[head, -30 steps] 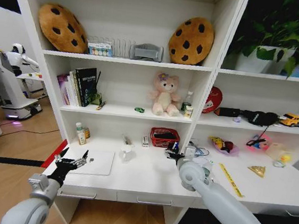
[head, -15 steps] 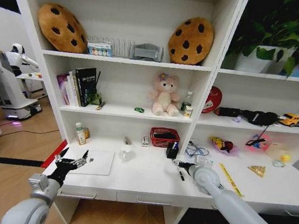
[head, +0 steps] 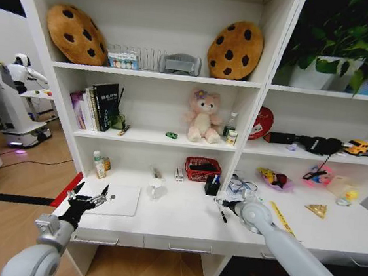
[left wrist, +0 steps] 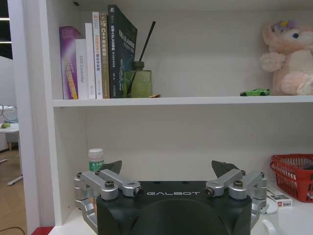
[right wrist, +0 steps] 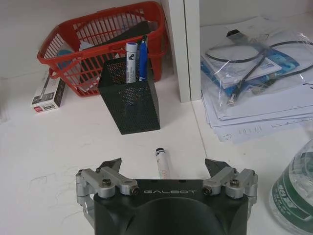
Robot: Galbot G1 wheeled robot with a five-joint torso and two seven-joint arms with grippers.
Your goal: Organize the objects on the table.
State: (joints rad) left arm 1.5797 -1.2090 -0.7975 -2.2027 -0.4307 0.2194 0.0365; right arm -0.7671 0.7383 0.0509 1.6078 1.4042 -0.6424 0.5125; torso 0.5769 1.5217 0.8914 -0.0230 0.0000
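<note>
Fingers (right wrist: 111, 165) spread, right gripper (right wrist: 164, 166) straddles pen (right wrist: 163, 163).

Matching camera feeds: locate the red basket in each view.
Head view: red basket below the teddy bear.
Left wrist view: it sits beyond the left end effector, under the teddy's shelf.
Right wrist view: it stands behind the black pen holder.
Shared landmark: the small white box beside it.

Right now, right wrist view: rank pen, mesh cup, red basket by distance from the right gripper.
1. Pen, lying on the table between the open fingers of the right gripper.
2. Mesh cup, just beyond the pen.
3. Red basket, behind the cup, against the back wall.
</note>
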